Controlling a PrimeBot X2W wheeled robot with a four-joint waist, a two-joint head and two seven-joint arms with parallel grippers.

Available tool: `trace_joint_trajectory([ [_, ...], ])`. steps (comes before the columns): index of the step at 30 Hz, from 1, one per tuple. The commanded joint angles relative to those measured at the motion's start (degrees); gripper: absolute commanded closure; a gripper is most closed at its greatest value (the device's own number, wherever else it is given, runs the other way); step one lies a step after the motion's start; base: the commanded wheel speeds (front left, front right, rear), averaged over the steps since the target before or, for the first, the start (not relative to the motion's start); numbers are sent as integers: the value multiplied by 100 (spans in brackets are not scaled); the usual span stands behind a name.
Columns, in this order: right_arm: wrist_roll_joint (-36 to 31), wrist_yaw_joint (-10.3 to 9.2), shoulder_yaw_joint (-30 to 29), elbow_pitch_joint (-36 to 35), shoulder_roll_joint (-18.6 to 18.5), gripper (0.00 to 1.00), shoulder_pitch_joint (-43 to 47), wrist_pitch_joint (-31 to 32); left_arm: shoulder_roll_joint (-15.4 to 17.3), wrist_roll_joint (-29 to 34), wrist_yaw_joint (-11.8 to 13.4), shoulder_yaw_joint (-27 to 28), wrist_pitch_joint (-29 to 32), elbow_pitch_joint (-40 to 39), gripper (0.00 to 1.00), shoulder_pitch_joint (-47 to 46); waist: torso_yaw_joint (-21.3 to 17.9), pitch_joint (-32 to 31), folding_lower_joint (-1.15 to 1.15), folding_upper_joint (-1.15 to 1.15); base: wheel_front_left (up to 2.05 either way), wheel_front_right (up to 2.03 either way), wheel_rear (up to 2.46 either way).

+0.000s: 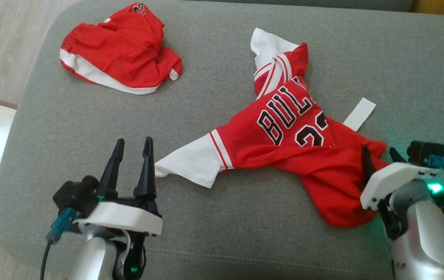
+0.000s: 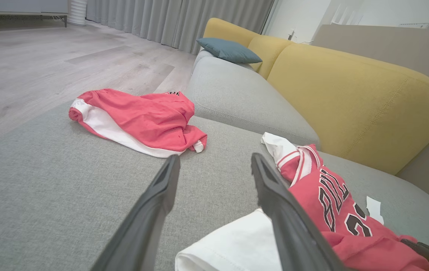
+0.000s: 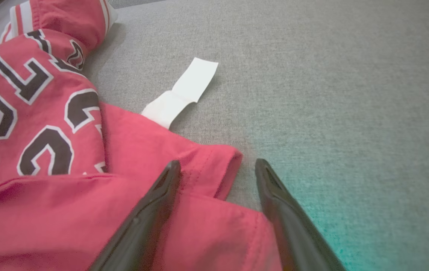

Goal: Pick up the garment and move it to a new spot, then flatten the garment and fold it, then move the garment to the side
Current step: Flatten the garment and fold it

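Left gripper (image 1: 133, 142) and right gripper (image 1: 378, 149) are spread, empty — the Bulls jersey (image 1: 284, 128) is best pinched at left sleeve (image 1: 190, 165) and right hem (image 3: 214, 167) together.

The garment (image 1: 284, 134) lies on the sofa seat (image 1: 222, 225), the shorts (image 1: 120, 50) behind it to the left. My left hand (image 1: 134, 140) is just left of it, my right hand (image 1: 378, 151) over its right hem.

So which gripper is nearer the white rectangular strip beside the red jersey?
Right. The right gripper hovers close to the white rectangular strip, over the hem of the red jersey; the left gripper is far off, by the white sleeve.
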Motion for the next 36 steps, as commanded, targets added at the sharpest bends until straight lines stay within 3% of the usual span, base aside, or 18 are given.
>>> trace_joint_trajectory([
  [1, 43, 43, 157, -166, 19, 0, -254, -7, 16, -14, -13, 146, -30, -201, 0, -237, 3, 12, 0, 0, 0, 0, 0],
  [5, 84, 43, 133, -31, 19, 0, -352, 53, 16, -15, -7, 140, -30, -213, 0, -259, 17, 71, 0, 0, 0, 0, 0],
  [6, 98, 43, 139, 12, 19, 67, -376, 93, 16, -21, -5, 139, -30, -215, 0, -265, 22, 83, 0, 0, 0, 0, 0],
  [7, 91, 43, 159, 43, 19, 100, -394, 122, 16, -26, -3, 138, -30, -214, 0, -271, 28, 90, 0, 0, 0, 0, 0],
  [15, -367, 43, -192, -220, -23, 100, -898, 122, 16, -68, 5, 139, -30, -170, 0, -279, 63, -8, 0, 0, 0, 0, 0],
  [23, -901, 43, -246, -442, -638, 100, -1825, 21, 16, -109, 29, 47, -30, -191, 0, -275, 211, -127, 0, 0, 0, 0, 0],
  [31, -1297, 43, -280, 296, -916, 100, -1992, 36, 16, -166, 50, -34, -30, -217, 0, -285, 398, -130, 0, 0, 0, 0, 0],
  [32, -1364, 43, -337, 376, -925, 77, -1974, -13, 16, -171, 52, -38, -30, -222, 0, -286, 413, -125, 0, 0, 0, 0, 0],
  [33, -1429, 43, -398, 438, -916, 1, -1957, -74, 16, -173, 54, -41, -30, -224, 0, -286, 424, -123, 0, 0, 0, 0, 0],
  [36, -1579, 43, -562, 569, -790, 0, -1914, -269, 16, -168, 62, -22, -30, -220, 0, -267, 419, -151, 0, 0, 0, 0, 0],
])
